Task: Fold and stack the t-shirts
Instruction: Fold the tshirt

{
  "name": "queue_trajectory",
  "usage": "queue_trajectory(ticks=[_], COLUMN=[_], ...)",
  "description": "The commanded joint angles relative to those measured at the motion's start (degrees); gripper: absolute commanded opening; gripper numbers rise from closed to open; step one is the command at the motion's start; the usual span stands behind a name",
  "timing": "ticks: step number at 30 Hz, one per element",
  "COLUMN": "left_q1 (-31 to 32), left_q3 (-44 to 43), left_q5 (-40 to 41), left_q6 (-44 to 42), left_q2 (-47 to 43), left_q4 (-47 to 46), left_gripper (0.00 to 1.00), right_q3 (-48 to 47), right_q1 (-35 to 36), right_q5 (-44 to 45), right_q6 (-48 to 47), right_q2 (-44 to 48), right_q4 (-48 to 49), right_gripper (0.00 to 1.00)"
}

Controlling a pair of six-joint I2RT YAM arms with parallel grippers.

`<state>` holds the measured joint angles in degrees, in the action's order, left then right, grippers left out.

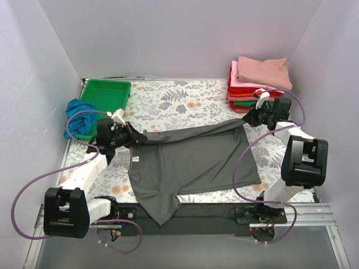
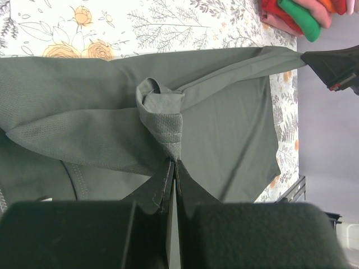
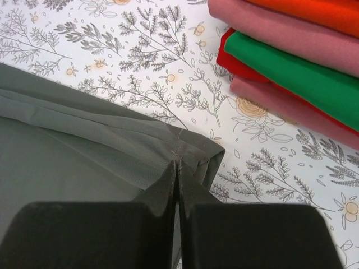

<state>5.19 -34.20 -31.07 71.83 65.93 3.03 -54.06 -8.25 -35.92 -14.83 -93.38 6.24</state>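
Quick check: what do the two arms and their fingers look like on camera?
The left arm and right arm match: black boxy joints, white links, a looping purple cable each. Fingers are matte black wedges tapering to thin tips.

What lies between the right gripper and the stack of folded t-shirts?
Only bare floral tablecloth, clearest in the right wrist view. The right gripper is shut on the grey t-shirt at its edge.

Probably lab test cell: plain white wall panels (image 1: 168, 39) enclosing floral-clothed table (image 1: 168, 103).
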Motion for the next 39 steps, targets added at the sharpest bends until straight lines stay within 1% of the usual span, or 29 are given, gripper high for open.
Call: queue_trajectory(ticks=[1, 7, 8, 9, 10, 11, 12, 13, 14, 15, 16, 18, 20, 21, 23, 24, 28, 31, 33, 34, 37, 39], left_q1=[1.13, 2.71, 2.89, 2.98, 3.07, 3.07, 3.07, 3.16, 3.16, 3.16, 3.16, 3.16, 3.16, 3.16, 3.16, 3.16, 3.16, 3.77, 5.17, 7.01, 9.91, 10.71], left_q3=[0.62, 1.32, 1.24, 1.24, 1.24, 1.06, 1.23, 1.32, 1.41, 1.32, 0.98, -0.34, -1.13, -2.09, -2.98, -4.11, -7.63, -10.00, -11.33, -12.12, -14.75, -16.16], left_q5=[-0.66, 0.13, 0.31, 0.48, -0.21, -0.92, -1.79, -4.24, -5.31, -6.27, -7.85, -8.57, -8.13, -7.43, -4.02, -2.95, -2.15, -2.24, -0.84, 3.60, 10.91, 12.95], left_q6=[0.24, 1.38, 1.55, 1.64, 1.82, 1.38, 1.29, 1.12, 0.77, 0.42, -0.20, -1.25, -1.69, -2.04, -3.10, -3.54, -5.30, -6.26, -7.06, -7.32, -8.37, -9.51], left_q2=[-0.98, -0.98, -0.55, -0.11, 0.33, 0.95, 0.95, 0.61, -0.44, -1.24, -1.85, -4.30, -5.89, -7.29, -8.18, -8.27, -4.86, 0.41, 4.54, 5.86, 10.17, 13.15], left_q4=[0.66, 3.65, 5.74, 6.98, 8.12, 9.53, 11.11, 11.30, 11.91, 12.35, 13.14, 15.07, 16.65, 17.18, 18.93, 19.29, 20.96, 22.37, 23.86, 24.48, 26.50, 26.24], left_gripper=[0.00, 0.00, 0.00, 0.00, 0.06, 0.12, 0.22, 0.26, 0.31, 0.40, 0.43, 0.46, 0.47, 0.48, 0.54, 0.55, 0.56, 0.56, 0.56, 0.56, 0.56, 0.56], right_q3=[0.98, 2.73, 2.82, 2.74, 2.39, 1.95, 1.94, 2.12, 2.03, 2.21, 2.29, 2.82, 3.17, 3.26, 3.17, 3.44, 5.28, 5.20, 5.11, 5.20, 5.20, 5.11], right_q1=[-0.45, -1.59, -1.77, -2.38, -2.73, -3.26, -4.74, -5.54, -6.42, -7.64, -8.09, -8.45, -8.54, -8.54, -8.54, -8.54, -8.80, -9.50, -10.47, -10.73, -11.44, -11.79], right_q5=[1.20, 1.64, 1.64, 1.64, 1.64, 1.64, 1.56, 1.73, 1.38, 0.86, 0.77, -0.11, -1.51, -4.48, -8.18, -11.94, -19.53, -20.85, -21.73, -22.26, -23.75, -24.10], right_q6=[-1.52, -2.66, -3.62, -4.15, -4.85, -5.81, -5.91, -5.65, -5.74, -6.26, -6.61, -8.19, -8.81, -9.86, -10.74, -11.18, -12.59, -13.12, -13.64, -13.91, -15.05, -15.66], right_q2=[0.04, 1.88, 2.15, 2.41, 2.94, 3.29, 3.82, 5.04, 5.66, 6.45, 8.03, 10.23, 11.55, 12.43, 13.05, 13.31, 13.67, 12.88, 12.53, 11.92, 11.03, 10.59], right_q4=[1.58, 0.18, -0.61, -1.66, -4.63, -5.70, -6.15, -6.15, -9.02, -10.10, -10.98, -13.88, -16.68, -17.92, -20.64, -22.92, -25.48, -26.62, -26.98, -27.42, -28.65, -29.44], right_gripper=[0.01, 0.01, 0.04, 0.12, 0.31, 0.36, 0.43, 0.49, 0.49, 0.54, 0.54, 0.54, 0.54, 0.54, 0.54, 0.53, 0.53, 0.53, 0.52, 0.52, 0.52, 0.52])
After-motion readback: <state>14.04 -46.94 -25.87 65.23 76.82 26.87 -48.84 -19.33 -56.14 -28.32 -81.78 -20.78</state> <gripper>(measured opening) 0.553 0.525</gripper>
